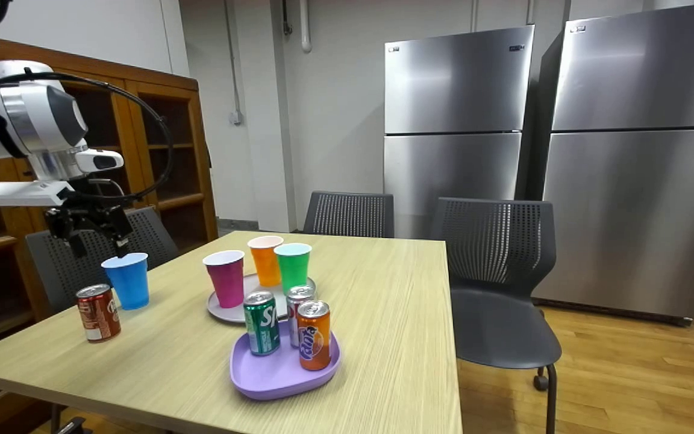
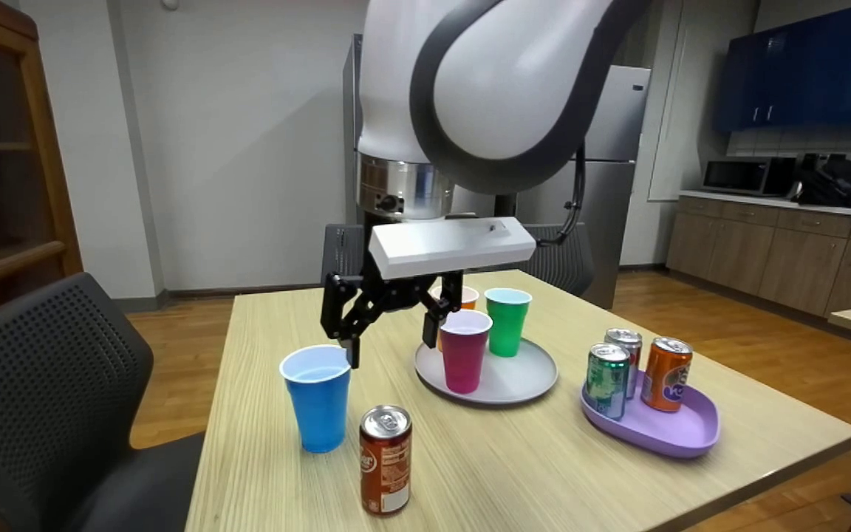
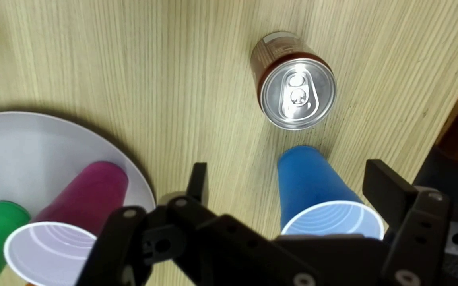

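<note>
1. Lower right of the wrist view: found blue cup (image 3: 310, 178) upright near gripper (image 3: 288, 174); cannot confirm contact.
2. Found fingers (image 3: 388, 186) spread wide, holding nothing, seemingly to clear the rim.
3. Just above: noted brown can (image 3: 296, 93), standing apart.
4. Centre, in an exterior view: counted magenta cup (image 1: 226, 283), orange cup (image 1: 267, 268), green cup (image 1: 294, 271) on gray plate (image 1: 225, 314); below, three cans (image 1: 292, 325) on purple tray (image 1: 271, 380); presumably sorted by kind.
5. Read cups as tapered plastic, cans as metal, table (image 1: 395, 337) as straight-grained.
</note>
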